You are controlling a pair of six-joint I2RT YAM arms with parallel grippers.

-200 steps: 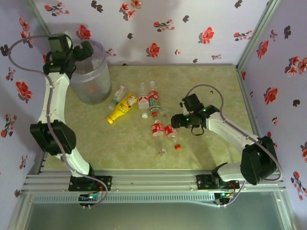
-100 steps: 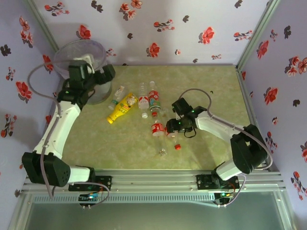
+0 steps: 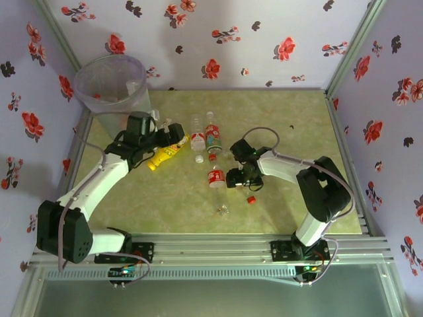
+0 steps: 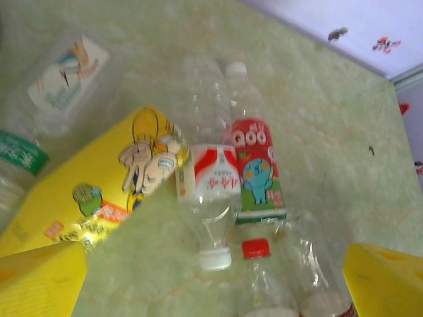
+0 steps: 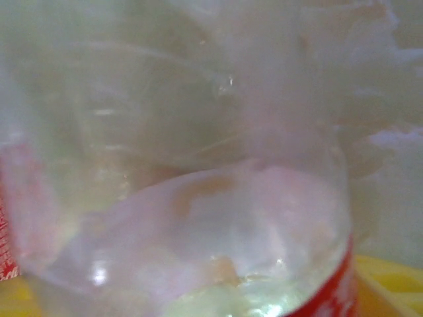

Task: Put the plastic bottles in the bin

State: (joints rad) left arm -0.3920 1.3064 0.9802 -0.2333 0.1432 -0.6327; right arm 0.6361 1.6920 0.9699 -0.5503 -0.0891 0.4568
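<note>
**Bottles on the counter, bin at upper left**

The bin (image 3: 109, 82) stands upright at the upper left of the top view. Through its cloudy wall I cannot tell what it holds. My left jaws gape wide with nothing between them, over the yellow bottle (image 4: 79, 198). A white-capped bottle (image 4: 208, 191) and a Qoo bottle (image 4: 258, 165) lie just beside it. My right jaws sit hard against a red-labelled bottle (image 5: 198, 231) right of centre, and I cannot tell whether they grip it. A red cap (image 3: 250, 199) is on that bottle's neck.
</note>
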